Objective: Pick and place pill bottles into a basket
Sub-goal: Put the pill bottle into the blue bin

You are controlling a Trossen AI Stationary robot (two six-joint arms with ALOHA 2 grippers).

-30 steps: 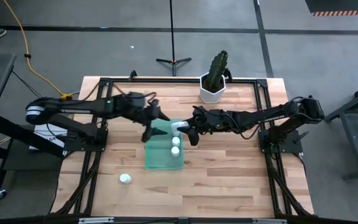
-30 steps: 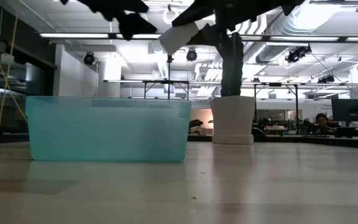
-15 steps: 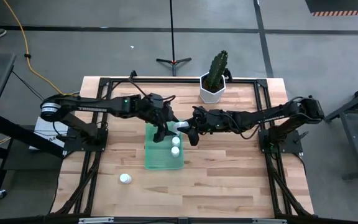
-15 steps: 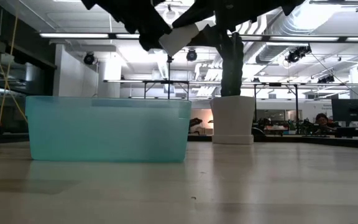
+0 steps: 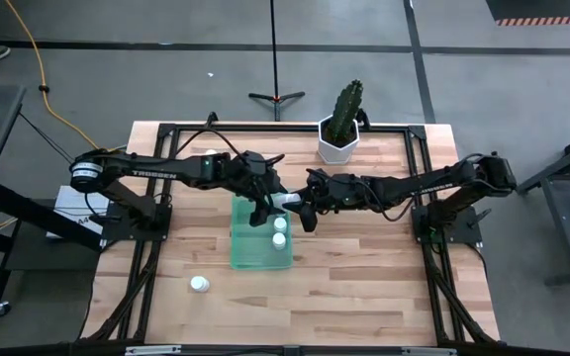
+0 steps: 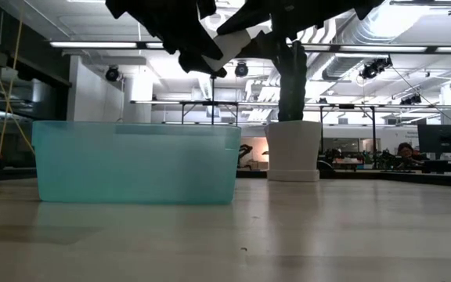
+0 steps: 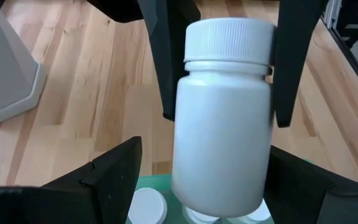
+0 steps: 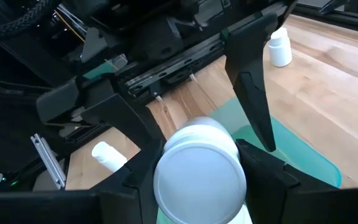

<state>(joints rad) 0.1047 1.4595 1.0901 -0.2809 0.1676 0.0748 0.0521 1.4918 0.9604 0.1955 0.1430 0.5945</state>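
Left gripper [image 5: 263, 206] moved to held bottle [image 5: 287, 201] | basket [image 5: 248, 252]: 3 bottles

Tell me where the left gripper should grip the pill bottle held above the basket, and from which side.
Grip the bare lower body of the pill bottle. The right gripper clamps its upper part beside the cap, fingers on both flanks. The left gripper should probably come straight on from its own side, over the basket, open fingers straddling the rounded wall.
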